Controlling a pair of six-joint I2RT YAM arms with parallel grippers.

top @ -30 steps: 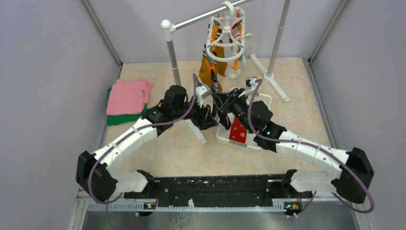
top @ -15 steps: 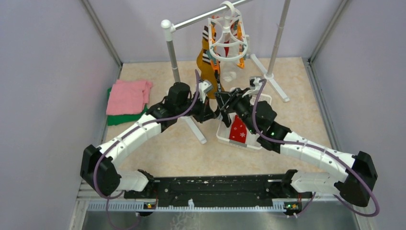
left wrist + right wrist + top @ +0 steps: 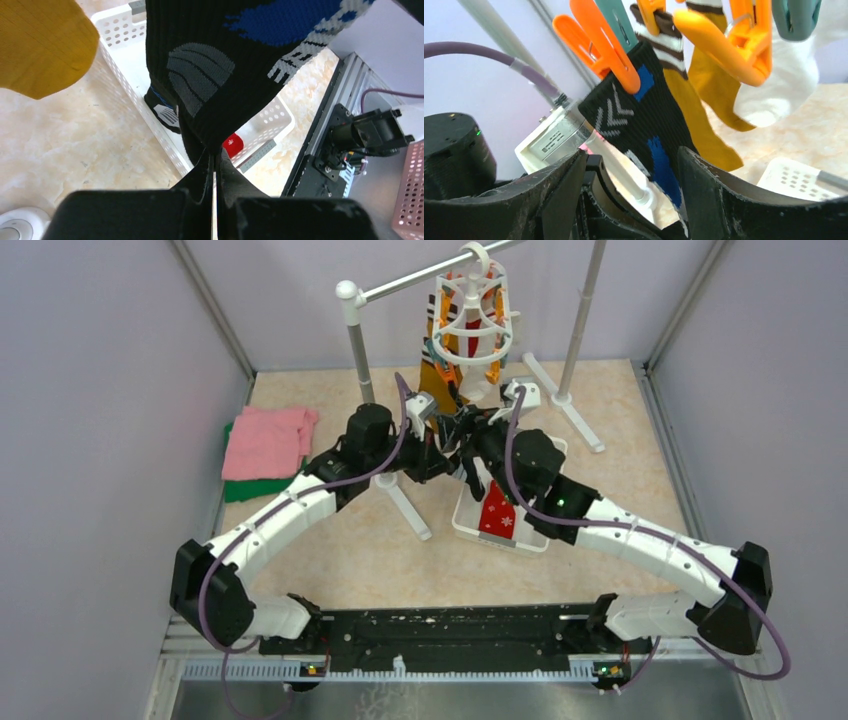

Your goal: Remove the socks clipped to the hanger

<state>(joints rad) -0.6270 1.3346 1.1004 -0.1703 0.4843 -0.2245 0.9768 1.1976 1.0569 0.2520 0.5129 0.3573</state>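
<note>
The white hanger (image 3: 472, 315) hangs from the rack bar with orange and teal clips. An orange clip (image 3: 604, 50) holds the cuff of a black sock (image 3: 639, 120) with blue and grey marks. My left gripper (image 3: 215, 157) is shut on that black sock (image 3: 210, 60) at its lower tip. My right gripper (image 3: 631, 165) is open, its fingers on either side of the sock's lower part. A mustard-yellow sock (image 3: 704, 100) and a white sock (image 3: 784, 90) are still clipped beside it. Both grippers meet just below the hanger (image 3: 458, 435).
A white perforated basket (image 3: 470, 525) below the grippers holds a red sock (image 3: 497, 512) with white marks. The grey-and-white pole rack (image 3: 360, 350) stands behind, one foot (image 3: 405, 505) reaching forward. Pink cloth (image 3: 265, 440) lies on green cloth (image 3: 255, 488) at the left.
My left gripper has shut on the black sock's tip. My right gripper has opened wide. Both arms rose toward the hanger, which swung.
</note>
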